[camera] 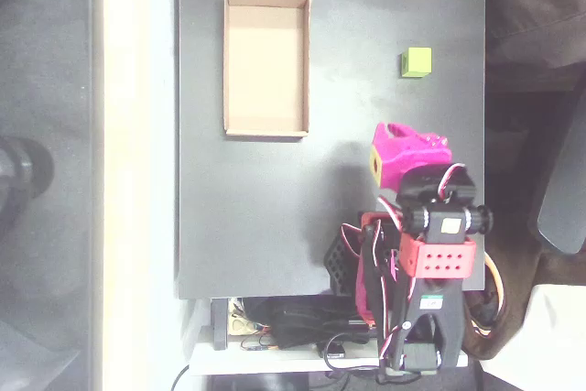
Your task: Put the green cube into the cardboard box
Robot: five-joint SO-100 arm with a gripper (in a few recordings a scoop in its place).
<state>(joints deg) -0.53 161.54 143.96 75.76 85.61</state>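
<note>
The magenta pincer point(389, 146) is seen in the overhead view at the right of centre, pointing toward the upper left of the frame; whether its fingers are spread or pressed together cannot be told, and nothing is seen held in it. A small yellow patch is carried on its left face. Behind it, toward the lower right, the arm point(439, 226) is made up of black motors, a red perforated bracket and red and white wires.

The green cube point(416, 62) rests on the dark worktop point(256, 208) in the upper right, above the pincer and apart from it. The cardboard box point(266, 61) lies in the upper left part of the worktop, its long side running top to bottom, with a bare light-brown floor. Bare dark surface lies between cube and box.

A tangle of cables point(302, 331) is seen at the lower edge. A white label on the arm's base is too blurred to read.
</note>
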